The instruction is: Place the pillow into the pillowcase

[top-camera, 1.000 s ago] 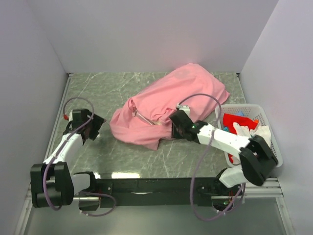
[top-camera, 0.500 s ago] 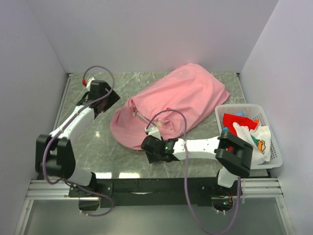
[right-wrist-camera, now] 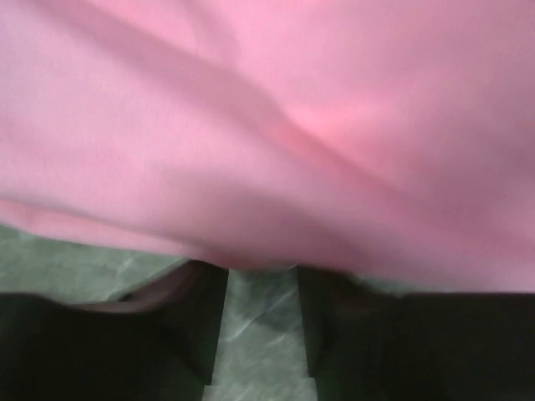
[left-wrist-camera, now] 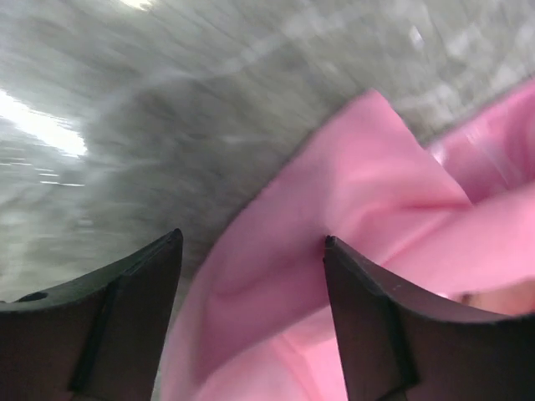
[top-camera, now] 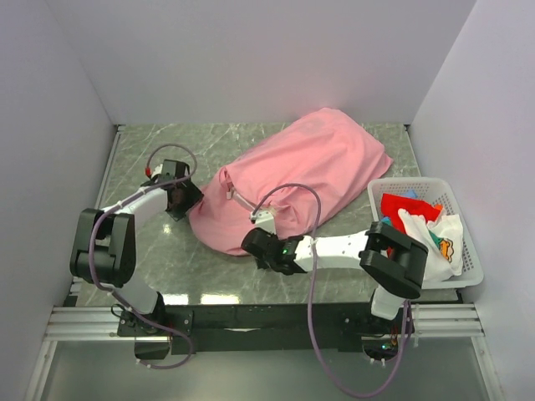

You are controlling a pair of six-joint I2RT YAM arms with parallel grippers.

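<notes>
The top camera looks down from above and behind on the tabletop (top-camera: 159, 159); the 2 wrist cameras (both very close) face the pillowcase (top-camera: 309, 159) edge, seen in all 3 views.

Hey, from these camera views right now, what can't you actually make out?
The pillow: seen in no view; if inside, the pillowcase hides it.
Left wrist view: motion blur smears the table and the pink fabric.
Right wrist view: pink fabric fills it, so whether the right gripper touches the hem is unclear.
Top view: the right arm covers part of the basket and its cloths.
</notes>
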